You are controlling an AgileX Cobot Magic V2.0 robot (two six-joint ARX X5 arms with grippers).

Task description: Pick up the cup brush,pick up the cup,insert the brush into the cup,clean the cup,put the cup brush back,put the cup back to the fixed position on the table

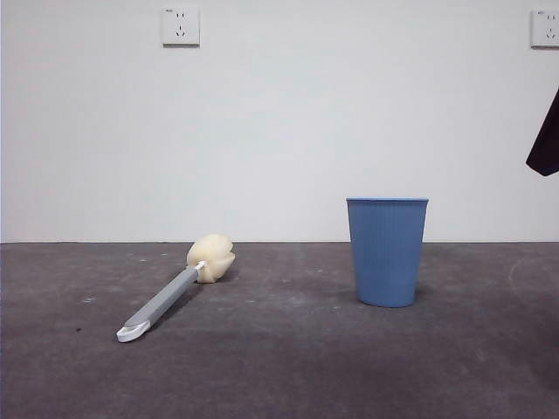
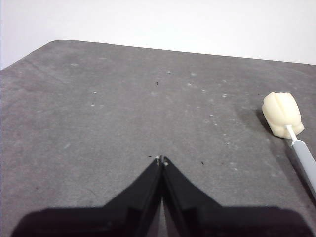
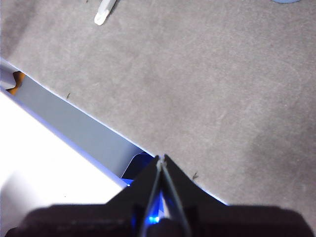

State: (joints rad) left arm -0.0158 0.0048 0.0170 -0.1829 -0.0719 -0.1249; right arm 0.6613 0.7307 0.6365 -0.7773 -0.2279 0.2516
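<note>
L gripper (image 2: 161,160) has jaws pressed together, holding nothing, hovering over bare table (image 2: 113,113); the cup brush (image 2: 289,131) lies near, at approx 2 o'clock from its tips, sponge head pointing away. R gripper (image 3: 161,159) is likewise closed & empty, poised at the table's near edge. In front view the brush lies flat at 8 o'clock, the cup (image 1: 387,251) stands upright at 4 o'clock, well apart, w/ open tabletop between them & around each. A dark arm tip (image 1: 545,140) shows at 3 o'clock edge.
</note>
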